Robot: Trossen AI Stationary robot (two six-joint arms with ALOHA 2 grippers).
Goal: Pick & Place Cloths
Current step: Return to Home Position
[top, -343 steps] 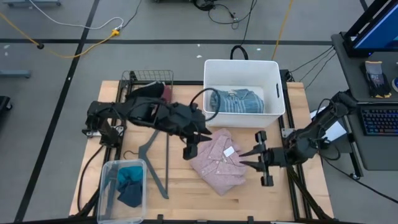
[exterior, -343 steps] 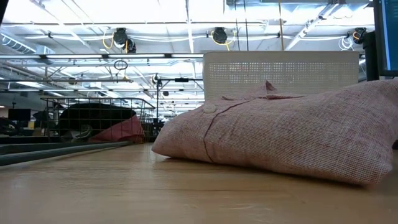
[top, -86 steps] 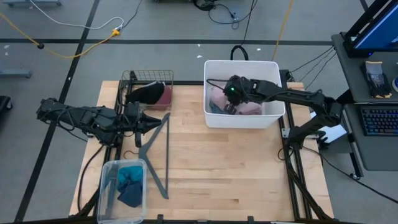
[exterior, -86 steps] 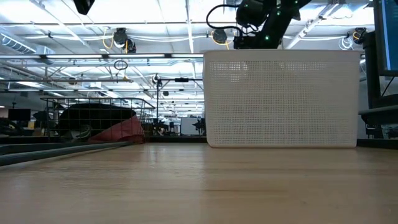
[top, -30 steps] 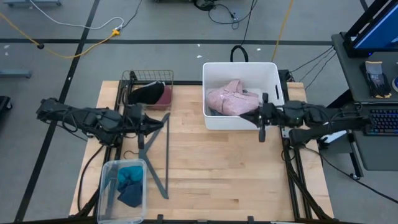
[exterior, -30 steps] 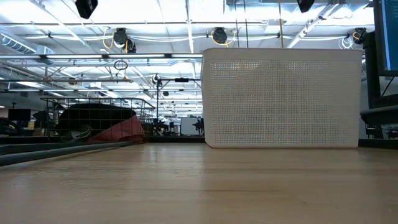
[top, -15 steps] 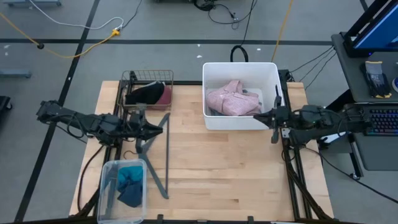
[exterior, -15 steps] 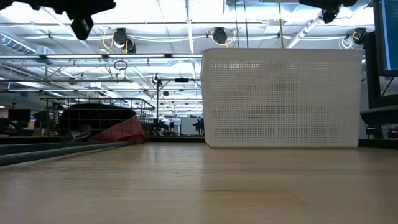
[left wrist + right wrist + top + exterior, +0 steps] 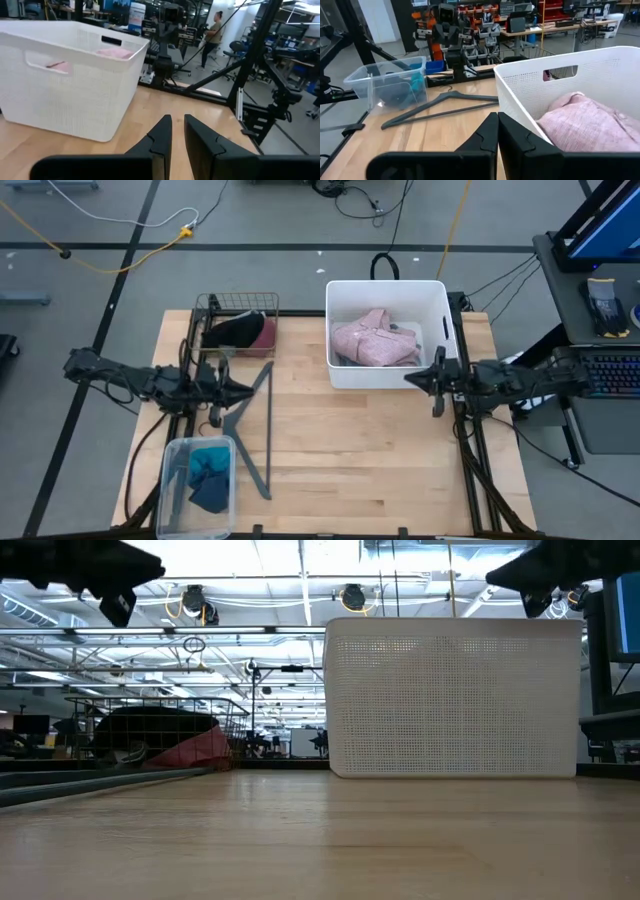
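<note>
A pink shirt (image 9: 375,340) lies bunched in the white tub (image 9: 340,372) at the table's far right; it also shows in the right wrist view (image 9: 585,120). A black piece (image 9: 232,330) and a maroon piece (image 9: 264,332) lie in the wire basket (image 9: 205,308). Teal pieces (image 9: 208,472) lie in a clear box (image 9: 170,480) at the near left. My left gripper (image 9: 242,388) hovers over the table's left side with only a narrow slit between its fingers (image 9: 165,131), empty. My right gripper (image 9: 408,377) hovers just outside the tub's near right corner, shut (image 9: 497,117) and empty.
A grey clothes hanger (image 9: 250,425) lies flat on the wood between the basket and the clear box, right beside my left gripper. Bare wood (image 9: 370,460) spreads over the table's middle and near right. A person stands far off in the room (image 9: 216,30).
My right gripper has moved from over the table's middle toward the tub's near right corner and come down a little. My left gripper has come down and shifted toward the table's left edge. The pink shirt lies still in the tub.
</note>
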